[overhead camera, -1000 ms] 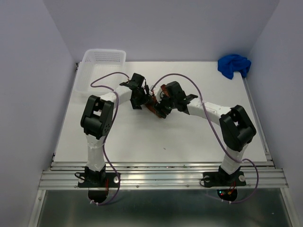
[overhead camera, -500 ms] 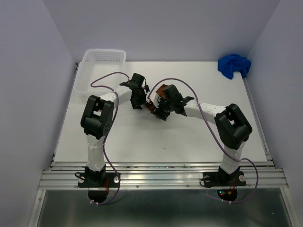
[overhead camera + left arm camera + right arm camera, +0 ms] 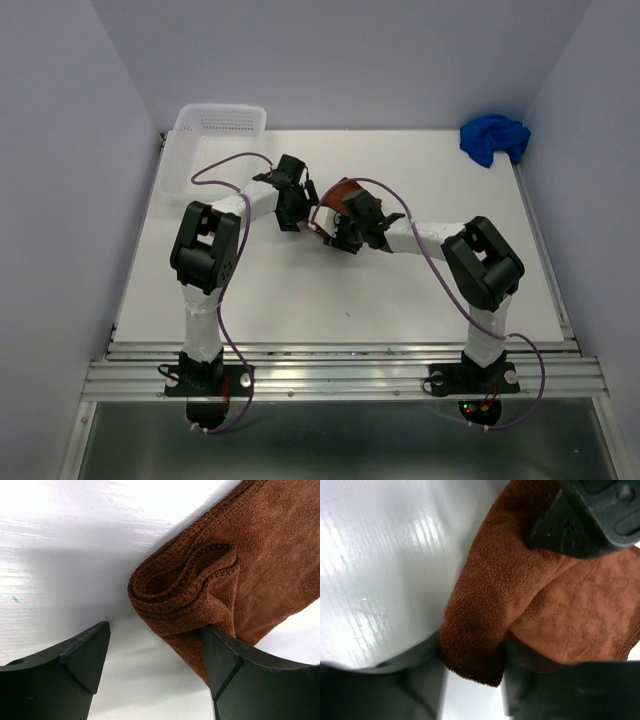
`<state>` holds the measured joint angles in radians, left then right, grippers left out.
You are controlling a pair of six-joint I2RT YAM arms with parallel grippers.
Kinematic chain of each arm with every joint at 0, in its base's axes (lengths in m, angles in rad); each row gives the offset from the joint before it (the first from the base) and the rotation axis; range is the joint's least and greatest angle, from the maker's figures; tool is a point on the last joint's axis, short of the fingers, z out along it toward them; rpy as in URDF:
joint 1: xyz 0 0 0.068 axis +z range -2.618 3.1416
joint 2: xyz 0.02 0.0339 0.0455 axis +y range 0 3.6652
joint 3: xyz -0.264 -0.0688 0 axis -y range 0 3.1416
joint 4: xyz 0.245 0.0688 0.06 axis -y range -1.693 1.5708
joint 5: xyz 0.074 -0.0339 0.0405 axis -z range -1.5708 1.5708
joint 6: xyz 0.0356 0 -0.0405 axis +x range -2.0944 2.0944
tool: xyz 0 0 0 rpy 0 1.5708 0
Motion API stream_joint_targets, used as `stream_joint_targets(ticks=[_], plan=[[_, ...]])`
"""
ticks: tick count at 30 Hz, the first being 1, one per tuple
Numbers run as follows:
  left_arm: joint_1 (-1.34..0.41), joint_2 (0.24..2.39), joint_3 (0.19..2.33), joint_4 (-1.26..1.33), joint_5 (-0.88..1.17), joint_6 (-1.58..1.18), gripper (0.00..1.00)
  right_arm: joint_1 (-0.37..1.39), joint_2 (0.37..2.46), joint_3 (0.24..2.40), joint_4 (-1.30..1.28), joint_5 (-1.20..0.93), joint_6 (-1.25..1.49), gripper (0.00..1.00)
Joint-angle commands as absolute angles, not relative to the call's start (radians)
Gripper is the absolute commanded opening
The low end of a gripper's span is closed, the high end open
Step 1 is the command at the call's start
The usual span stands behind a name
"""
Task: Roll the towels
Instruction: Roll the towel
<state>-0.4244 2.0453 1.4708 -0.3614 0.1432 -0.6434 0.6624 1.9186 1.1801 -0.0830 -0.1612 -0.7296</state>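
A white desk (image 3: 300,290) between pale lavender walls (image 3: 350,60); a white perforated basket (image 3: 215,120) at its far left corner, the blue towel (image 3: 494,138) bunched at the far right; the rust-brown towel (image 3: 260,555) lies mid-desk between both arms; the left hand (image 3: 155,627) stands wide open around the towel's rolled end, one finger touching it; the right hand (image 3: 472,675) is still closing on a fold of it.
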Motion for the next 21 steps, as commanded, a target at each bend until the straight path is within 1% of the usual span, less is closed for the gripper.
stream_joint_targets(ticks=[1, 2, 4, 6, 7, 8, 9, 10, 13, 14, 16, 18, 20, 21], plan=[[-0.420, 2.072, 1.460, -0.439, 0.143, -0.612, 0.83, 0.667, 1.930, 1.140, 0.024, -0.103, -0.724, 0.35], [-0.420, 2.065, 1.456, -0.433, 0.149, -0.614, 0.84, 0.667, 1.933, 1.138, 0.020, -0.104, -0.723, 0.31], [-0.419, 2.062, 1.457, -0.436, 0.146, -0.615, 0.84, 0.667, 1.928, 1.135, 0.032, -0.113, -0.704, 0.28], [-0.419, 2.062, 1.457, -0.439, 0.146, -0.614, 0.84, 0.667, 1.927, 1.137, 0.023, -0.130, -0.704, 0.27], [-0.419, 2.063, 1.457, -0.439, 0.146, -0.615, 0.84, 0.667, 1.925, 1.135, 0.026, -0.138, -0.703, 0.22], [-0.419, 2.063, 1.459, -0.440, 0.147, -0.615, 0.84, 0.667, 1.925, 1.138, 0.017, -0.143, -0.701, 0.20], [-0.419, 2.062, 1.459, -0.440, 0.149, -0.617, 0.84, 0.667, 1.925, 1.138, 0.028, -0.141, -0.680, 0.12], [-0.419, 2.057, 1.459, -0.440, 0.147, -0.618, 0.85, 0.667, 1.930, 1.147, 0.031, -0.138, -0.640, 0.08], [-0.414, 2.039, 1.448, -0.436, 0.140, -0.626, 0.88, 0.667, 1.931, 1.169, 0.014, -0.149, -0.560, 0.03], [-0.410, 2.022, 1.431, -0.427, 0.141, -0.635, 0.91, 0.667, 1.930, 1.176, 0.003, -0.185, -0.501, 0.02], [-0.403, 1.999, 1.408, -0.407, 0.150, -0.641, 0.95, 0.657, 1.928, 1.177, -0.027, -0.248, -0.447, 0.01], [-0.396, 1.973, 1.388, -0.378, 0.169, -0.647, 0.96, 0.626, 1.928, 1.178, -0.034, -0.317, -0.355, 0.01], [-0.396, 1.950, 1.362, -0.364, 0.186, -0.653, 0.96, 0.606, 1.931, 1.184, -0.037, -0.431, -0.298, 0.01], [-0.394, 1.944, 1.347, -0.351, 0.198, -0.658, 0.97, 0.582, 1.939, 1.196, -0.037, -0.510, -0.228, 0.01]])
